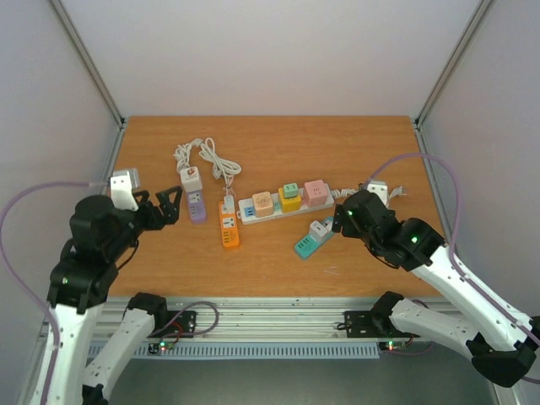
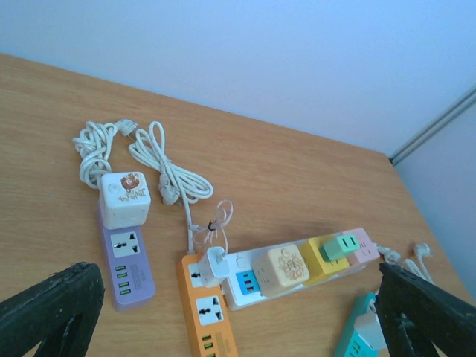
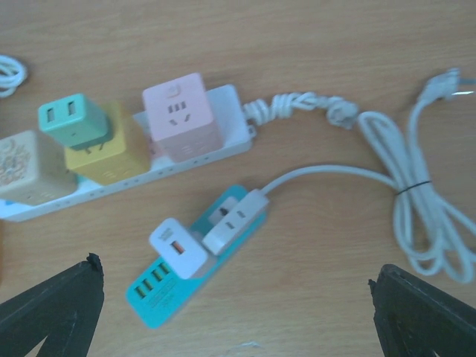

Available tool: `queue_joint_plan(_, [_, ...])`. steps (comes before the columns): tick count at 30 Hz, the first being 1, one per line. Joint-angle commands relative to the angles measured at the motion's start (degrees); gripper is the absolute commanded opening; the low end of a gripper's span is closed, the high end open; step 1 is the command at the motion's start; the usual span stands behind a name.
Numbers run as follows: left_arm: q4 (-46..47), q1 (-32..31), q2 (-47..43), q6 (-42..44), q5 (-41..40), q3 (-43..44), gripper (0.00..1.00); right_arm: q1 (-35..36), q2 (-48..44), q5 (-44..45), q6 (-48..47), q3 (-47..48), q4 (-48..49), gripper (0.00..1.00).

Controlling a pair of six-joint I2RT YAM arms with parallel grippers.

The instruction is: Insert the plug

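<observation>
A teal power strip [image 3: 160,294] lies on the wooden table, also in the top view [image 1: 309,240]. A white USB charger [image 3: 177,248] sits in it. A flat white plug [image 3: 234,221] with a white cable lies tilted over its upper socket; I cannot tell whether its pins are in. My right gripper [image 3: 238,320] is open and empty, hovering above the strip, just right of it in the top view [image 1: 339,221]. My left gripper [image 1: 165,207] is open and empty at the left, its black fingers [image 2: 52,312] wide apart above the table.
A white strip [image 1: 253,214] carries cream [image 1: 262,202], yellow with green [image 1: 289,196] and pink [image 1: 315,192] adapters. An orange strip [image 1: 229,229] with a white charger and a purple strip [image 1: 196,205] with a white cube lie left. Coiled white cables lie at back left [image 1: 211,156] and right [image 3: 428,216].
</observation>
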Motion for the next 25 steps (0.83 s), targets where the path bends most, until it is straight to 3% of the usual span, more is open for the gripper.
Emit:
queue_joint_plan(1, [-2.6,0.2,-6.4,2.0,3.0,-4.1,0.99,0.0,-4.4,8.1,1.7,1.9,-5.0,0.98])
queue_joint_plan(11, [-4.0,0.2,-13.7,3.7,-6.3,-6.1,0.99,-0.1,-16.6,14.0,6.8,2.1,-9.8,0.98])
queue_joint_plan(16, [-2.9,0.1,-15.3,3.3,-6.6,-6.9,0.99,-0.1,-22.0,16.3,7.4,1.4,-10.7,0.98])
queue_joint_plan(25, [-3.4,0.1,-15.2,2.3,-9.5,-6.7,0.99,0.0,-25.0,17.5,7.3,0.8,-10.7,0.98])
